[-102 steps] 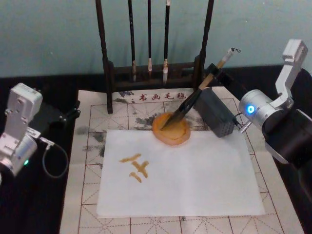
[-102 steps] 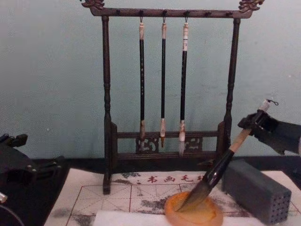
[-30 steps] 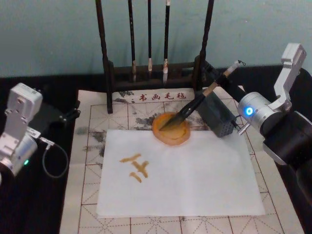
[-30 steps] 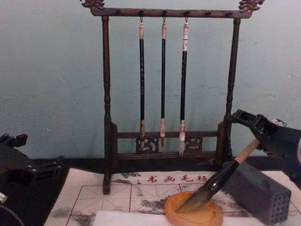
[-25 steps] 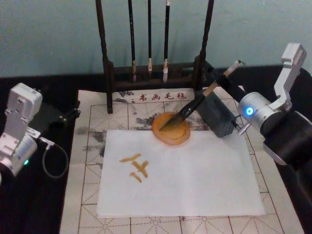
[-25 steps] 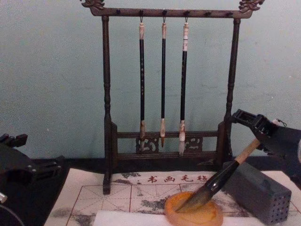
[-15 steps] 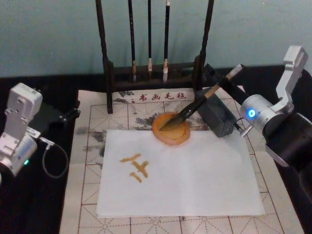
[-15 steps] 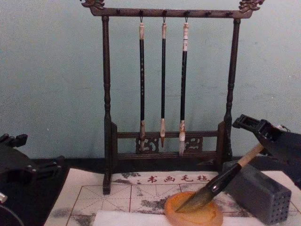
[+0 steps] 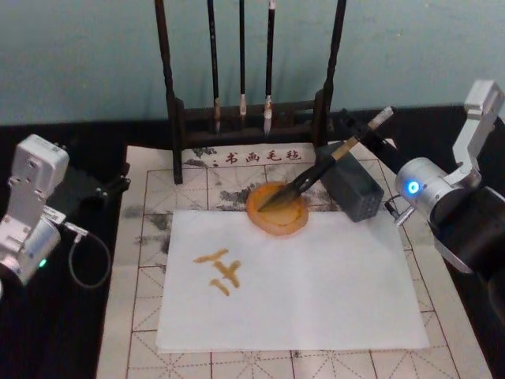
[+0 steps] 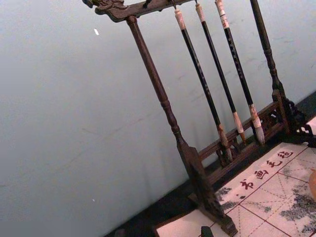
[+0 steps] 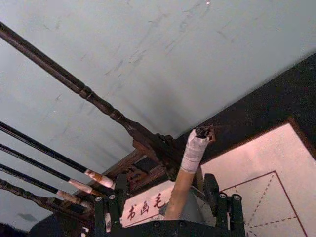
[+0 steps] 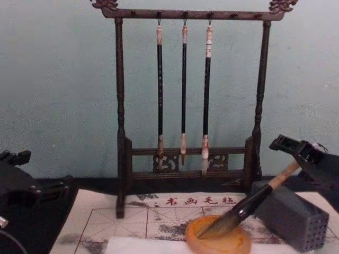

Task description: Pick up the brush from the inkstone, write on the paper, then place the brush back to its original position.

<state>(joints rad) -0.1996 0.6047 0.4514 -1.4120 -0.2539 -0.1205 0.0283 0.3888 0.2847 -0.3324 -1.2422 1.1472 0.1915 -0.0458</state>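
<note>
Brush (image 9: 327, 164) leaning – bristles in inkstone (image 9: 277, 209), handle propped on grey block (image 9: 352, 188). Right gripper (image 12: 307, 156) at handle's upper end, jaws spread either side, not clamping. Paper (image 9: 292, 284) bears amber strokes. Left gripper (image 12: 21, 185) parked at left – jaw state unclear.

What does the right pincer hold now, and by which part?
Nothing: the right pincer stands open around the brush at its tan upper handle, gaps on both sides; bristles in the inkstone.

The brush (image 9: 319, 168) leans from the inkstone (image 9: 277, 209) (behind the paper (image 9: 292, 276)) onto the block (image 9: 352, 185).
</note>
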